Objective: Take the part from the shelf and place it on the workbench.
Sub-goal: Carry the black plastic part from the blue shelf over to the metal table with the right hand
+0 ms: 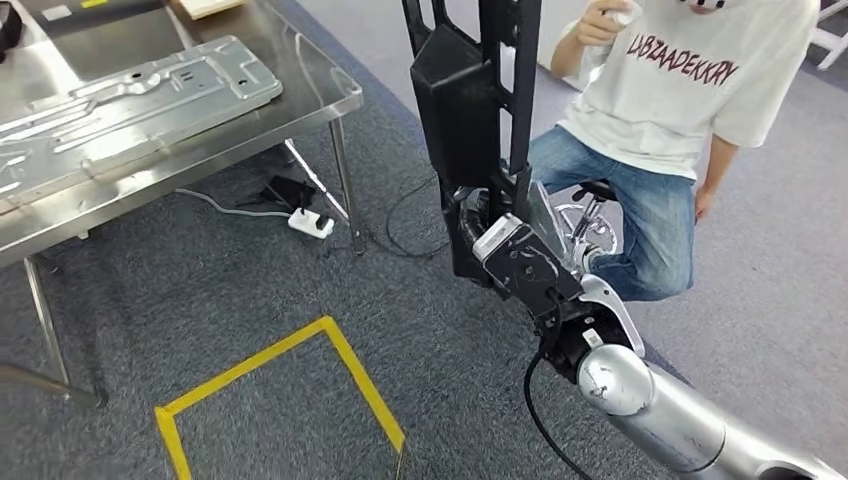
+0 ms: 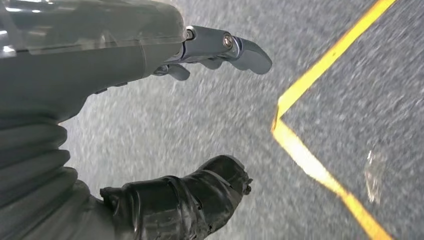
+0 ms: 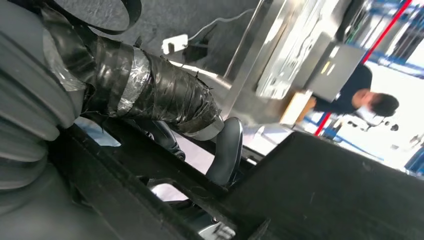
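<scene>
My right hand (image 1: 520, 262) grips the lower end of a long black part (image 1: 470, 100), a bar frame with a boxy block on it, and holds it upright over the carpet. In the right wrist view the taped thumb and fingers of my right hand (image 3: 150, 92) wrap round the black part (image 3: 310, 190). The steel workbench (image 1: 200, 150) stands at the upper left, apart from the part. My left hand (image 2: 115, 55) hangs over the carpet, fingers apart and holding nothing.
A pressed metal panel (image 1: 130, 95) lies on the workbench. A person (image 1: 660, 110) sits on a stool just behind the part. A white power strip (image 1: 310, 223) and cables lie under the bench. Yellow tape (image 1: 290, 345) marks the floor.
</scene>
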You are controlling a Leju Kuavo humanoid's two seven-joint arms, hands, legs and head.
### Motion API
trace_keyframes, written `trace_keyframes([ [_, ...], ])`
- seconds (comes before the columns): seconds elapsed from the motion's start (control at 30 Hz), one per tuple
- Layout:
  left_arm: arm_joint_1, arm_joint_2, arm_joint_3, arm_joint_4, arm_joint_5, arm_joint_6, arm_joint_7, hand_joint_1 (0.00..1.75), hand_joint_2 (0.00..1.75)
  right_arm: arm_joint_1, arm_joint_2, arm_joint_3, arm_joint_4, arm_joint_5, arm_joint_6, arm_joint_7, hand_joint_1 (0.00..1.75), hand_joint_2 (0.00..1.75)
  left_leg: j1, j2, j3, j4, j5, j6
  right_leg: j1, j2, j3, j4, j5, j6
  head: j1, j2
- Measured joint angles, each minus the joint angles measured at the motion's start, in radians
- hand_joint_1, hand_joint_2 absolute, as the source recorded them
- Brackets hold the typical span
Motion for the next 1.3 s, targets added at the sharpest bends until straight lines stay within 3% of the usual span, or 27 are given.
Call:
trace_keyframes([
  [0.07,0.004,0.002,0.001,0.000,0.008,-0.031,-0.012,0.00,1.75,-0.007,-0.003,0.000,0.001,0.001,0.014,0.007,1.75,1.75,0.004,-0.023,-0.006,-0.004,0.004,-0.013,0.002,-0.015,0.008,-0.009,-0.002,-0.006,0.000,0.000],
  [0.1,0.007,0.003,0.002,0.000,0.014,-0.052,-0.020,0.00,1.75,-0.012,-0.004,0.000,0.002,0.002,0.022,0.012,1.75,1.75,0.003,-0.013,-0.009,-0.001,0.003,-0.019,0.001,-0.028,0.012,-0.015,0.000,-0.011,0.000,0.000],
  [0.17,0.011,0.005,0.005,0.000,0.029,-0.095,-0.035,0.00,1.75,-0.024,-0.007,0.000,0.003,0.003,0.036,0.017,1.75,1.75,-0.001,0.047,-0.032,0.044,-0.025,-0.027,-0.003,-0.054,0.023,-0.028,0.005,-0.023,-0.004,0.000],
  [0.2,0.010,0.006,0.007,0.000,0.036,-0.115,-0.042,0.00,1.75,-0.031,-0.009,0.000,0.004,0.003,0.043,0.020,1.75,1.75,-0.001,0.085,-0.056,0.095,-0.052,-0.030,-0.001,-0.067,0.027,-0.031,0.004,-0.026,-0.005,0.000],
  [0.23,0.009,0.006,0.009,0.000,0.041,-0.130,-0.049,0.00,1.75,-0.036,-0.011,0.000,0.005,0.004,0.050,0.023,1.75,1.75,0.000,0.106,-0.090,0.162,-0.083,-0.033,0.000,-0.081,0.030,-0.032,0.003,-0.029,-0.007,0.000],
  [0.3,0.007,0.007,0.015,0.000,0.046,-0.147,-0.058,0.00,1.75,-0.043,-0.014,0.000,0.008,0.007,0.061,0.030,1.75,1.75,0.003,0.118,-0.145,0.265,-0.113,-0.039,-0.001,-0.109,0.034,-0.032,-0.002,-0.030,-0.007,0.000],
  [0.33,0.007,0.007,0.018,0.000,0.046,-0.150,-0.060,0.00,1.75,-0.044,-0.015,0.000,0.010,0.008,0.066,0.034,1.75,1.75,0.005,0.121,-0.148,0.270,-0.103,-0.041,-0.001,-0.124,0.037,-0.032,-0.005,-0.029,-0.007,0.000],
  [0.4,0.009,0.009,0.023,0.000,0.045,-0.152,-0.061,0.00,1.75,-0.046,-0.018,0.000,0.013,0.012,0.072,0.039,1.75,1.75,0.008,0.141,-0.095,0.166,-0.041,-0.044,-0.003,-0.148,0.045,-0.031,-0.013,-0.022,-0.008,0.000],
  [0.47,0.007,0.012,0.025,0.000,0.040,-0.145,-0.061,0.00,1.75,-0.051,-0.023,0.000,0.014,0.016,0.076,0.043,1.75,1.75,0.001,0.185,-0.028,0.042,-0.001,-0.039,0.003,-0.169,0.052,-0.027,-0.024,-0.010,-0.008,0.000],
  [0.53,0.004,0.013,0.025,0.000,0.035,-0.136,-0.062,0.00,1.75,-0.056,-0.029,0.000,0.017,0.018,0.079,0.048,1.75,1.75,-0.006,0.197,-0.008,0.002,-0.001,-0.025,0.011,-0.190,0.058,-0.026,-0.032,0.000,-0.006,0.000],
  [0.57,0.004,0.013,0.025,0.000,0.033,-0.133,-0.062,0.00,1.75,-0.057,-0.032,0.000,0.018,0.018,0.080,0.050,1.75,1.75,-0.005,0.183,-0.011,0.001,-0.001,-0.016,0.012,-0.202,0.062,-0.027,-0.035,0.005,-0.005,0.000],
  [0.6,0.005,0.014,0.025,0.000,0.032,-0.132,-0.063,0.00,1.75,-0.057,-0.035,0.000,0.019,0.018,0.081,0.052,1.75,1.75,-0.005,0.170,-0.010,0.000,-0.001,-0.010,0.010,-0.203,0.065,-0.027,-0.040,0.011,-0.003,0.000],
  [0.67,0.006,0.015,0.026,0.000,0.032,-0.132,-0.065,0.00,1.75,-0.058,-0.043,0.000,0.021,0.018,0.083,0.055,1.75,1.75,-0.002,0.145,-0.005,-0.003,0.000,0.003,0.003,-0.160,0.051,0.014,-0.070,0.019,0.000,0.000],
  [0.73,0.003,0.015,0.026,0.000,0.031,-0.133,-0.067,0.00,1.75,-0.058,-0.056,0.000,0.024,0.018,0.085,0.058,1.75,1.75,-0.001,0.120,-0.001,-0.005,-0.001,0.012,0.000,-0.099,-0.009,0.135,-0.125,0.021,0.006,0.000],
  [0.77,0.002,0.015,0.026,0.000,0.031,-0.134,-0.068,0.00,1.75,-0.057,-0.063,0.000,0.027,0.019,0.087,0.061,1.75,1.75,-0.002,0.106,-0.001,-0.004,-0.002,0.014,0.001,-0.085,-0.049,0.204,-0.148,0.020,0.007,0.000],
  [0.8,0.001,0.015,0.026,0.000,0.032,-0.135,-0.068,0.00,1.75,-0.055,-0.068,0.000,0.030,0.019,0.090,0.065,1.75,1.75,-0.004,0.091,0.000,-0.004,-0.003,0.015,0.002,-0.079,-0.083,0.254,-0.155,0.018,0.008,0.000],
  [0.83,0.002,0.016,0.026,0.000,0.032,-0.135,-0.068,0.00,1.75,-0.054,-0.073,0.000,0.033,0.019,0.093,0.069,1.75,1.75,-0.006,0.075,0.002,-0.004,-0.003,0.016,0.004,-0.076,-0.100,0.268,-0.144,0.015,0.008,0.000],
  [0.87,0.002,0.017,0.026,0.000,0.032,-0.136,-0.068,0.00,1.75,-0.053,-0.078,0.000,0.036,0.019,0.097,0.073,1.75,1.75,-0.007,0.060,0.005,-0.004,-0.004,0.016,0.006,-0.072,-0.098,0.242,-0.112,0.010,0.008,0.000],
  [0.9,0.002,0.018,0.026,0.000,0.033,-0.136,-0.066,0.00,1.75,-0.054,-0.083,0.000,0.038,0.019,0.101,0.078,1.75,1.75,-0.009,0.044,0.008,-0.004,-0.004,0.016,0.008,-0.064,-0.078,0.181,-0.068,0.004,0.008,0.000],
  [0.97,0.002,0.019,0.027,0.000,0.037,-0.136,-0.062,0.00,1.75,-0.056,-0.094,0.000,0.041,0.022,0.110,0.089,1.75,1.75,-0.008,0.018,0.010,-0.003,-0.004,0.015,0.011,-0.024,-0.025,0.046,-0.005,-0.010,0.006,0.000],
  [1.03,0.002,0.020,0.028,0.000,0.047,-0.135,-0.058,0.00,1.75,-0.058,-0.106,-0.001,0.043,0.029,0.121,0.104,1.75,1.75,-0.004,-0.005,0.004,-0.005,-0.003,0.008,0.014,-0.001,0.002,-0.012,0.006,-0.017,0.006,0.000],
  [1.07,0.004,0.021,0.029,0.000,0.052,-0.134,-0.057,0.00,1.75,-0.059,-0.111,-0.001,0.045,0.033,0.126,0.111,1.75,1.75,-0.003,-0.017,0.001,-0.006,-0.001,0.003,0.015,-0.007,0.007,-0.019,0.005,-0.019,0.006,0.000],
  [1.1,0.007,0.024,0.030,0.000,0.055,-0.133,-0.057,0.00,1.75,-0.060,-0.115,-0.001,0.046,0.036,0.130,0.117,1.75,1.75,-0.002,-0.019,-0.001,-0.008,0.000,-0.002,0.014,-0.020,0.011,-0.024,0.007,-0.021,0.007,0.000],
  [1.17,0.012,0.028,0.031,0.000,0.057,-0.134,-0.056,0.00,1.75,-0.061,-0.120,-0.001,0.047,0.041,0.137,0.124,1.75,1.75,-0.006,0.025,-0.014,0.017,-0.019,-0.013,0.007,-0.046,0.024,-0.042,0.012,-0.029,0.003,0.000],
  [1.23,0.009,0.030,0.031,0.000,0.057,-0.134,-0.055,0.00,1.75,-0.062,-0.125,-0.001,0.048,0.045,0.141,0.128,1.75,1.75,-0.006,0.092,-0.059,0.112,-0.072,-0.024,0.005,-0.074,0.035,-0.051,0.013,-0.034,-0.003,0.000],
  [1.3,0.004,0.031,0.032,0.000,0.059,-0.134,-0.055,0.00,1.75,-0.061,-0.133,-0.001,0.050,0.050,0.142,0.132,1.75,1.75,0.004,0.114,-0.118,0.229,-0.116,-0.035,0.005,-0.096,0.038,-0.049,0.009,-0.035,-0.004,0.000],
])
